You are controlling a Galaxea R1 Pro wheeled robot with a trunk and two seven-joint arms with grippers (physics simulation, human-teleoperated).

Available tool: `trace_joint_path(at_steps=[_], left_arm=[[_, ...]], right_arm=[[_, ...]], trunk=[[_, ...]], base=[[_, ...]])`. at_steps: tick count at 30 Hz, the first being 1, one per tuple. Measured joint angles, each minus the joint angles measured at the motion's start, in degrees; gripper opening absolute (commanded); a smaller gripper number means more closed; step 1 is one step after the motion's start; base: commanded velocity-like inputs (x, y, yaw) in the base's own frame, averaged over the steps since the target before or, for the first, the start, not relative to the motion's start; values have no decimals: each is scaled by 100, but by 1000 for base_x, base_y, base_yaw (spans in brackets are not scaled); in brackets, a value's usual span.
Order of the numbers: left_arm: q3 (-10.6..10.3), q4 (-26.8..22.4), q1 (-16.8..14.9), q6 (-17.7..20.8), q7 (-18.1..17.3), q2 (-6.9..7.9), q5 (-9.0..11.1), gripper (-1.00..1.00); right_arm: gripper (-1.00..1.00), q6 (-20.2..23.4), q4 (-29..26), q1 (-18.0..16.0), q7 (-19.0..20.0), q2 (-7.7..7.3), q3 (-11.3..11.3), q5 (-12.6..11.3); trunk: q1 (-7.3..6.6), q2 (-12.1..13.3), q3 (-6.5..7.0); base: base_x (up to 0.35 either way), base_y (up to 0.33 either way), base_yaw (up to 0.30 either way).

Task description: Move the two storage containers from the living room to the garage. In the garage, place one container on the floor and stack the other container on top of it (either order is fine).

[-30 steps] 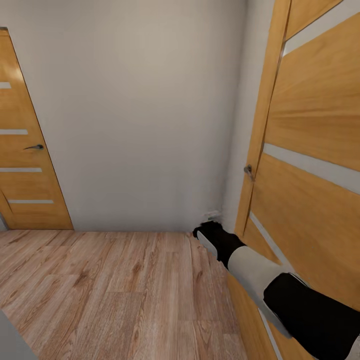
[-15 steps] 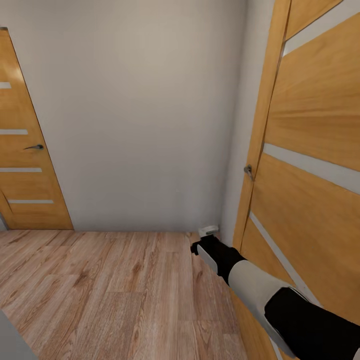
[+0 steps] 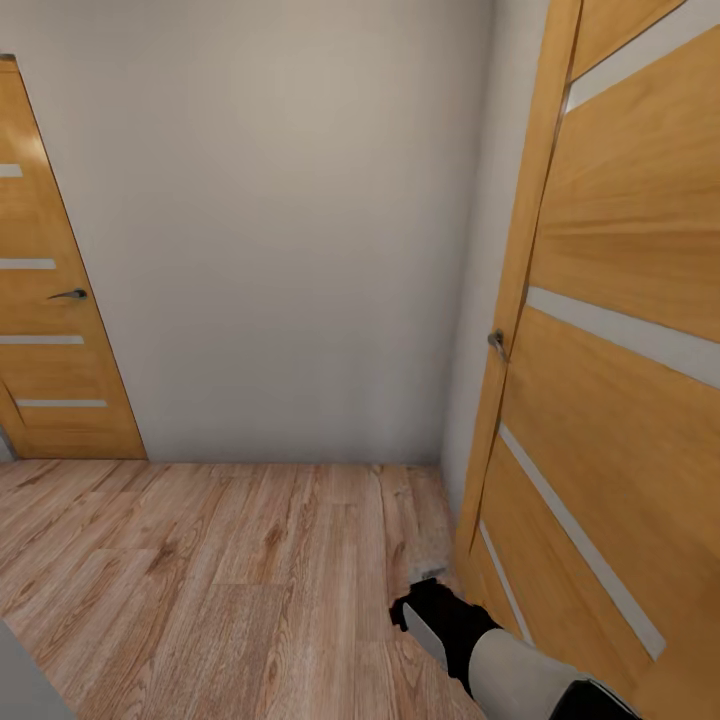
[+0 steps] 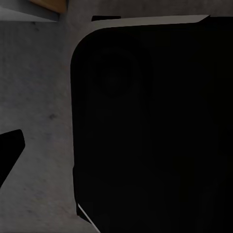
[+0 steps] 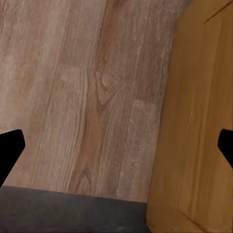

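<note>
The storage containers are out of view. I face a corner of a room with a light wood-plank floor (image 3: 200, 580). My right arm reaches in from the lower right of the head view. Its gripper (image 3: 428, 580) hangs low over the planks, close beside an orange-brown door (image 3: 620, 300). In the right wrist view this gripper (image 5: 116, 148) is open, with dark fingertips (image 5: 9, 150) at both edges, planks between them and nothing held. The left wrist view has one fingertip (image 4: 10, 148) at the frame edge over a grey surface, beside the robot's dark body (image 4: 155, 126).
The door on the right stands very near my right arm, its handle (image 3: 496, 342) at mid height. A second wooden door (image 3: 50, 330) is at the far left. A plain white wall (image 3: 290, 230) closes the way ahead. A grey edge (image 3: 15, 680) shows at the bottom left.
My right arm has drawn back and down toward the bottom of the head view, along the right-hand door. The camera and the room have not shifted.
</note>
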Motion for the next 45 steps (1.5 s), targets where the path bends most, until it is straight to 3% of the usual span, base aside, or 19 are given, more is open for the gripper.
trace_joint_path(at_steps=[6,10,19,32,39,45], left_arm=[[-1,0,0,-1,-4,0,0,100],[-5,0,0,0,-3,0,0,100],[-3,0,0,0,0,0,0,100],[-1,0,0,-1,0,0,0,100],[2,0,0,-1,0,0,0,100],[-3,0,0,-2,-1,-1,0,100]], right_arm=[[100,-709,1060,322,387,0,-6,9],[100,-1227,1669,424,914,-42,-8,18],[100,-1503,1749,1060,1011,-257,-7,498],[100,-2131,1750,1892,1267,-740,-7,524],[100,-2588,1752,2430,1510,-1098,-9,517],[100,-2697,1749,2786,1633,-1167,-10,476]], trunk=[[0,0,0],[0,0,0],[0,0,0],[0,0,0],[0,-1,-1],[0,0,0]], base=[[0,0,0],[0,0,0],[0,0,0],[0,0,0],[0,0,0],[0,0,0]])
